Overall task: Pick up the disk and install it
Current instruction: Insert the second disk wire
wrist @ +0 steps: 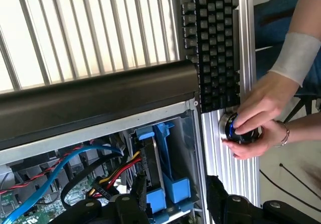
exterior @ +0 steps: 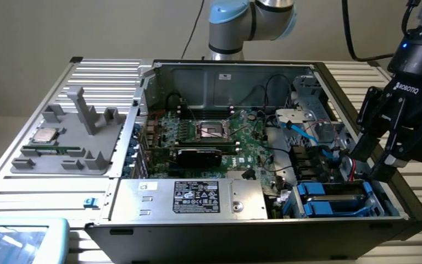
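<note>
Here, the blue-railed grey metal disk [exterior: 333,198] is seated in the open black steel computer case [exterior: 270,236], just below the matte black gripper [exterior: 372,162], whose fingers are spread and empty.

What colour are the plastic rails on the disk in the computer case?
Blue. The rails on the disk show best in the exterior view.

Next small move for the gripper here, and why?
Probably a short move left in the exterior view, over the case. The gripper is open and empty, its tips above the case near its right rim, while the disk already lies in the bay between blue rails, apparently level with the case rim. Whether it is fully seated, I cannot tell.
</note>
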`<state>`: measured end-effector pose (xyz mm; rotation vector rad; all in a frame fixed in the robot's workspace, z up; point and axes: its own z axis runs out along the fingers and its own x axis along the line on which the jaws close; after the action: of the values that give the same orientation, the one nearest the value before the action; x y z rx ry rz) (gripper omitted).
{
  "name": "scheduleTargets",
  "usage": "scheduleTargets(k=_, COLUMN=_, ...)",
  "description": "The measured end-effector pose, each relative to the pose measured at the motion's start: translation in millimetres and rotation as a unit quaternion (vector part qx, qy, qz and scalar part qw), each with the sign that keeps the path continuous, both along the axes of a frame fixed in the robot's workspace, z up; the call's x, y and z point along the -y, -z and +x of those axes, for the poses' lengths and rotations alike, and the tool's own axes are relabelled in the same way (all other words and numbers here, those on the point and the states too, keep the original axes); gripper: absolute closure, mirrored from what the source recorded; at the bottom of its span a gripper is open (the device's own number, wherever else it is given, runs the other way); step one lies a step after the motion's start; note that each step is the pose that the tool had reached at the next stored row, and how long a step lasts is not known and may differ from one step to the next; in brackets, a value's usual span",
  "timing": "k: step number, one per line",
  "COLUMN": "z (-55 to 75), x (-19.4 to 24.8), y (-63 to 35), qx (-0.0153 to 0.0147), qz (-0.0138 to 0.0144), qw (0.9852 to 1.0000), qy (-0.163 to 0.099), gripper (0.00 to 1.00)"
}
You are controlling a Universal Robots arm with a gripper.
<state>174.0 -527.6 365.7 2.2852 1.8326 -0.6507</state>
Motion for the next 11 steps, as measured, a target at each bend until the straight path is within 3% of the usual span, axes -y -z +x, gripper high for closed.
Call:
scheduleTargets(k=3, z=-8.1, x=-1.5, y=0.2, qx=0.0027, qz=-0.0002, qw=1.0, qy=0.0, gripper=0.41)
scheduleTargets(k=7, z=-18.0, x=-3.7, y=0.4, qx=0.0118, qz=-0.0019, qw=0.9999, qy=0.0, gripper=0.41)
scheduleTargets(k=8, z=-19.3, x=-4.4, y=0.4, qx=0.0154, qz=-0.0033, qw=0.9999, qy=0.0, gripper=0.41)
scheduleTargets(k=9, z=-20.3, x=-5.2, y=0.4, qx=0.0201, qz=-0.0065, qw=0.9998, qy=0.0, gripper=0.41)
scheduleTargets(k=11, z=-21.4, x=-7.0, y=0.3, qx=0.0306, qz=-0.0155, qw=0.9994, qy=0.0, gripper=0.41)
